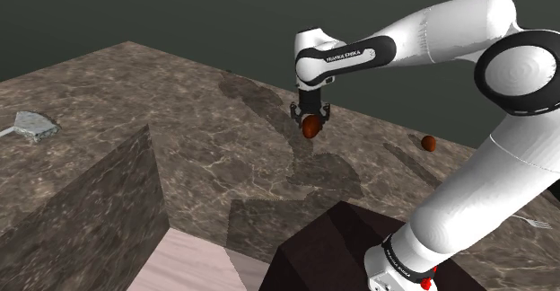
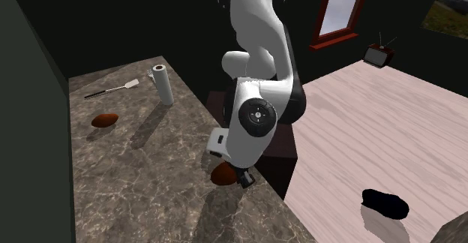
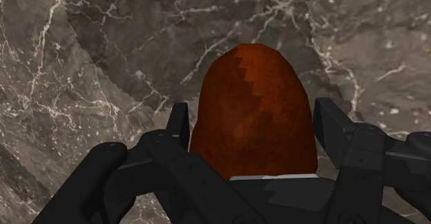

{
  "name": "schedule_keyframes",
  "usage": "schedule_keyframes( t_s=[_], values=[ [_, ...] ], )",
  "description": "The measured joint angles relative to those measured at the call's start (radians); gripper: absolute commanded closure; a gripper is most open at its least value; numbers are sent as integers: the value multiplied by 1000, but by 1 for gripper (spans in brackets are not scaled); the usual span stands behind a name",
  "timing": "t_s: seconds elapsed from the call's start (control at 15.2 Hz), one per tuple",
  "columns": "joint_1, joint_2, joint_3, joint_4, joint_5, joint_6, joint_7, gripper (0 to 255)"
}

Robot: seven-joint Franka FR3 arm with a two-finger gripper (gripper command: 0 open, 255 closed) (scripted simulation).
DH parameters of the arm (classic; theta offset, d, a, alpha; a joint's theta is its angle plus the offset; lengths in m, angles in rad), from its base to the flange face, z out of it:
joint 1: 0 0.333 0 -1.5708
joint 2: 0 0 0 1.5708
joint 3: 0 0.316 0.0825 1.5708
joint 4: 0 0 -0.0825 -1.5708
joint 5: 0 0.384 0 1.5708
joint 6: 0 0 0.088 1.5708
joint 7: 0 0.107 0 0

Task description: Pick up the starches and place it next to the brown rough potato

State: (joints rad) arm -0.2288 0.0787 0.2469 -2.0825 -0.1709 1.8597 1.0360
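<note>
Fingers [image 3: 333,129] up close, clamped on either side of the red-brown tuber [image 3: 254,112], holding it just above the marbled bench [image 1: 179,119]. White arm [image 1: 431,29] reaches out over it. Paper roll [image 2: 161,84] stands upright near the bench's far end. Brown potato [image 1: 429,142] lies well apart from the tuber.

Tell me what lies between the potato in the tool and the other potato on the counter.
Nothing stands there: in the shoulder view, bare marble counter runs from the held reddish potato to the brown potato.
</note>
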Motion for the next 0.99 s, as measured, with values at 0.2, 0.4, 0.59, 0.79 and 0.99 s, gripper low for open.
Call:
schedule_keyframes(
  t_s=[0.2, 0.4, 0.59, 0.79, 0.99],
  values=[
    [1, -17, 2, 19, 6, -35, -6, 255],
    [1, -34, 2, 40, 12, -72, -13, 255],
    [0, -44, 2, 68, 16, -109, -22, 255],
    [-5, -69, -3, 68, 19, -131, -37, 255],
    [-34, -124, -32, 3, 13, -112, -92, 255]
  ],
)
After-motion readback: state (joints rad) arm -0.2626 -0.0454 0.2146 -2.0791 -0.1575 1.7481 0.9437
